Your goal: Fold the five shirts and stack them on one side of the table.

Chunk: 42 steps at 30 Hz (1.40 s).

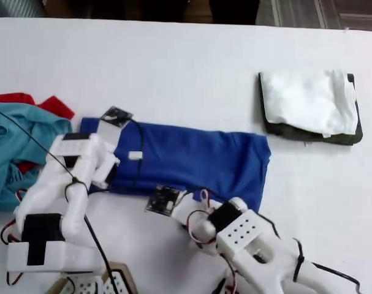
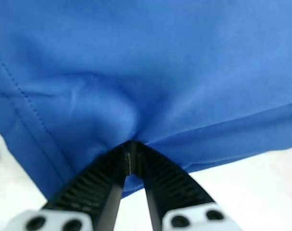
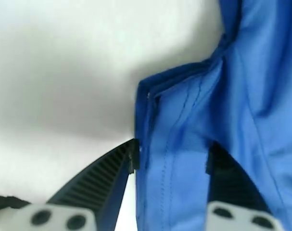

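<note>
Pinching the blue shirt (image 1: pixel 198 160), my left gripper (image 2: pixel 131 156) is clamped tight on its cloth. My right gripper (image 3: pixel 171 161) stands apart, astride the folded hem. That shirt lies mid-table (image 1: pixel 192 73). A white shirt (image 1: pixel 308 101) tops a dark shirt (image 1: pixel 308 133) near the right edge, and a teal shirt (image 1: pixel 17 147) and a red shirt (image 1: pixel 57 105) are heaped at the left edge.

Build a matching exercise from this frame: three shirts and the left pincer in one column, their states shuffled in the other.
1 blue shirt
2 white shirt
3 teal shirt
4 left pincer

A folded on a dark shirt
B shut on the blue shirt
C crumpled beside a red shirt
D laid out mid-table

Pairs: 1-D, 2-A, 3-C, 4-B
</note>
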Motion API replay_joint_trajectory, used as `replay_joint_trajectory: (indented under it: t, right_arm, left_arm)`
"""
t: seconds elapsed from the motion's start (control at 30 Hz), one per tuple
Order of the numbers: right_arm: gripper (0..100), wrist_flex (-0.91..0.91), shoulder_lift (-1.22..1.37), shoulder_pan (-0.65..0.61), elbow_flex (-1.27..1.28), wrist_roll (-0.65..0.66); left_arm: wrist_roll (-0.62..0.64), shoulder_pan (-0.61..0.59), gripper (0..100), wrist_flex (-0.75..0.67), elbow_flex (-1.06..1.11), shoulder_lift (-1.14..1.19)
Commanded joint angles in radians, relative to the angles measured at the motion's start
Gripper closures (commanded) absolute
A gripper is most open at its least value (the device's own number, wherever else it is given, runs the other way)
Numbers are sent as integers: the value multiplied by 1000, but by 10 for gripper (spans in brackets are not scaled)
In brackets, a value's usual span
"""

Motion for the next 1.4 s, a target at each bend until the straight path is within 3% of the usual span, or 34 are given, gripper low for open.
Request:
replay_joint_trajectory:
  t: [0.0,0.53,0.6,0.7,0.73,0.93,1.03,1.37]
  right_arm:
    - [751,-16,-18,-33,-5,-17]
    - [752,-105,371,-31,-101,-18]
    - [800,-96,380,-30,-103,-11]
    - [998,-97,380,-30,-103,-9]
    - [958,-94,380,-28,-103,-9]
    - [980,-93,378,77,-115,0]
    - [979,-77,378,142,-130,100]
    - [978,275,387,410,-621,353]
  left_arm:
    - [9,-34,974,-49,-13,0]
    - [9,-34,974,-49,-13,0]
    - [9,-34,974,-49,-12,0]
    - [9,-34,974,-49,-12,0]
    - [9,-34,974,-49,-12,0]
    - [9,-34,974,-49,-12,0]
    - [9,-34,974,-49,-12,0]
    - [9,-34,974,-49,-12,0]
